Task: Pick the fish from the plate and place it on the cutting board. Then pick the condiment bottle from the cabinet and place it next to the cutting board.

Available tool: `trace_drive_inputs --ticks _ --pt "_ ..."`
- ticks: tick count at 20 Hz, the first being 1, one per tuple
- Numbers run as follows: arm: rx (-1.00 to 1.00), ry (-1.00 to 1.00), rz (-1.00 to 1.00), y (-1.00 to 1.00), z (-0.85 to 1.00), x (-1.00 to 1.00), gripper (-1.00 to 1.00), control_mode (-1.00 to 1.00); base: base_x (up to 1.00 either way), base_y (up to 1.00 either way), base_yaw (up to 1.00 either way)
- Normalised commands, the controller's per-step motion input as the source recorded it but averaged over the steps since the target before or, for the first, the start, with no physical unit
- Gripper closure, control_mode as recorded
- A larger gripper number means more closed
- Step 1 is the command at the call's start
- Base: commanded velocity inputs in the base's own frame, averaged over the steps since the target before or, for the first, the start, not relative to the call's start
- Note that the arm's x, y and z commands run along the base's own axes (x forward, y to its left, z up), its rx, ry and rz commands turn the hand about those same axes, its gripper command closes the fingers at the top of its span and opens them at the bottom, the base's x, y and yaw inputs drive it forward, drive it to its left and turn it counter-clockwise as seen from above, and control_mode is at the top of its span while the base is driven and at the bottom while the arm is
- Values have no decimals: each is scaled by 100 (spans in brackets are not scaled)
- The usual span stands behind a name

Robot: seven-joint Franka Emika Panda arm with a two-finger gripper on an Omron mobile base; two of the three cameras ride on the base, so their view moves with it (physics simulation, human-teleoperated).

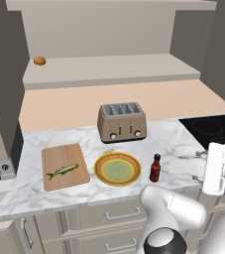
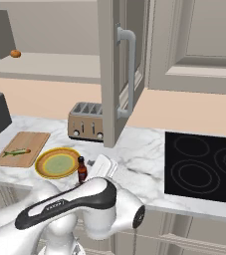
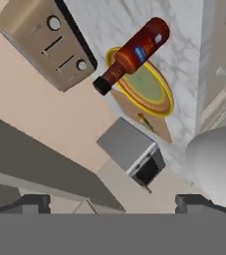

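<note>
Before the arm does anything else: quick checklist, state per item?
1. fish on the cutting board: ok.
2. plate bare: ok.
3. condiment bottle upright on the counter: ok.
4. Bottle next to the board: not ok, it stands on the plate's far side from the board.
5. gripper free of the bottle: ok, nothing sits between the tips.
6. toaster apart from the bottle: ok.

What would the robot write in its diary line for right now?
fish on cutting board | condiment bottle upright beside plate | gripper open, empty
</note>
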Motion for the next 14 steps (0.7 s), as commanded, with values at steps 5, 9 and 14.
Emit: trace_drive_inputs --ticks 5,9,14 --pt "-38 -31 -13 21 21 -9 -100 -100 0 0 0" --pt "-45 -39 -9 28 22 0 -100 -100 0 0 0" --pt "-46 -40 -6 18 14 -2 -100 -100 0 0 0"
